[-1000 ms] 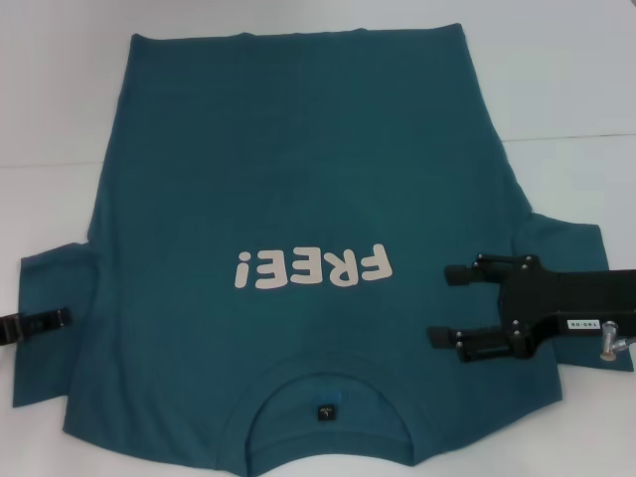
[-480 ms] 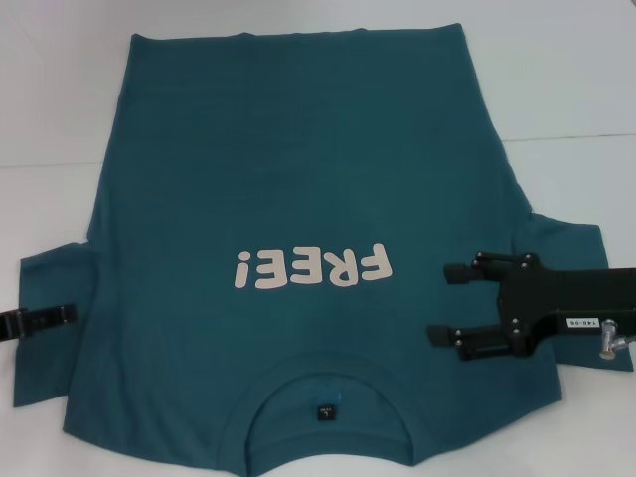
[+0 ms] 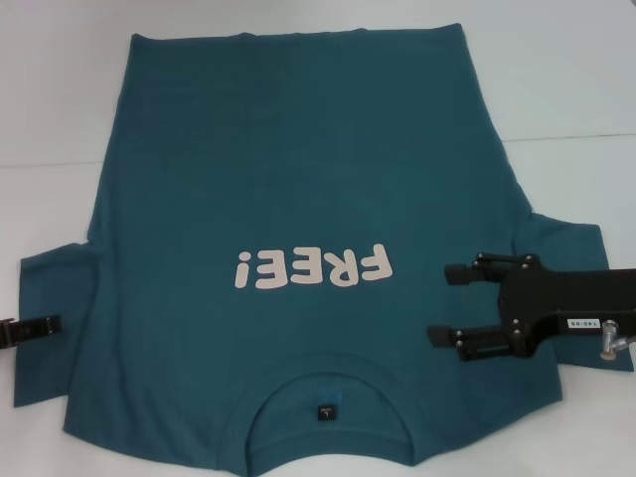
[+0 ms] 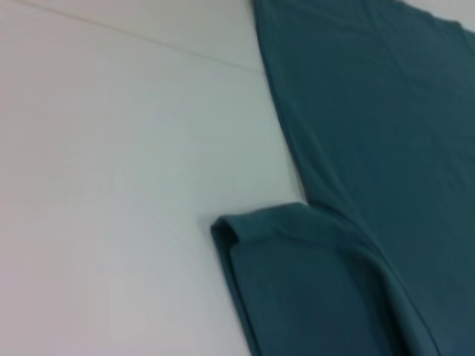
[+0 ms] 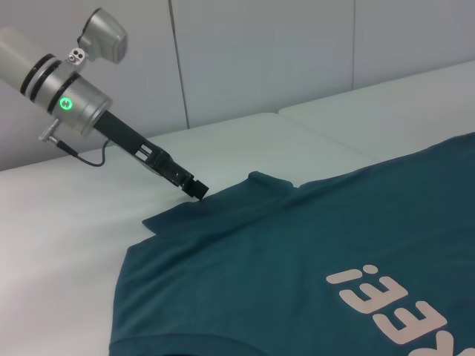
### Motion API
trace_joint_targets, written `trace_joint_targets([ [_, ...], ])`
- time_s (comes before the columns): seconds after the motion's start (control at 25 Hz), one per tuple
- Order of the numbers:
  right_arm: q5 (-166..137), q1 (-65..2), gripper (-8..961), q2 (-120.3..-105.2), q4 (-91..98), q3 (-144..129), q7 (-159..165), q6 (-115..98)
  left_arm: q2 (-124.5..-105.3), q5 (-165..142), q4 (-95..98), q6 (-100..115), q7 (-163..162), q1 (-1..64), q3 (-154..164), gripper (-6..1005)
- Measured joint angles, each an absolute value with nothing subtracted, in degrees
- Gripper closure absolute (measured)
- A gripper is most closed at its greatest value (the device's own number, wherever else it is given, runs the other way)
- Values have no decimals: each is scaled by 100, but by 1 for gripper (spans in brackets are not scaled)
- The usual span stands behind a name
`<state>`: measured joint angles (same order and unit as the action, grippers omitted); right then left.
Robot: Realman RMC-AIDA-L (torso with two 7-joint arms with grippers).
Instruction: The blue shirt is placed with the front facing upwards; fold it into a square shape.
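I see the left gripper [image 3: 40, 327] has retreated toward the table's [image 3: 576, 79] left edge — jaw state unclear — while the right gripper [image 3: 444, 305] hangs spread over one blue shirt [image 3: 288, 179].

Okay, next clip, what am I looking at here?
A two-armed robot is at the start of folding a blue shirt, which lies flat, front up, on a white table, with nothing folded yet. The right gripper hangs over the shirt near its right sleeve, jaws open and holding nothing. The left gripper is at the edge of the left sleeve; it has no grip yet, and its jaw state is unclear.
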<state>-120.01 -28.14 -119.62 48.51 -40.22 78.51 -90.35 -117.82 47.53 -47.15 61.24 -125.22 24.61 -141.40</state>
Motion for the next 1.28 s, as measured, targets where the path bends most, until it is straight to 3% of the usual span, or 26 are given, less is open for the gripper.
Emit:
trace_joint_targets([
  [0.68,-12021,-2789,27,-11953,4846,-4007,7857,-8985,-11765,4787,-4589,6519,-12531,2775,-14110,182],
  [0.76,-12018,-2787,27,-11952,4845,-4007,7857,-8984,-11768,4787,-4570,6492,-12530,2788,-14094,333],
  [1.0,-12010,-2788,27,-11953,4842,-4008,7857,-8981,-11770,4728,-4475,6309,-12494,2809,-14074,330],
  [1.28,-12012,-2804,27,-11953,4842,-4007,7857,-8973,-11754,4579,-4396,6196,-12410,2842,-14000,583],
])
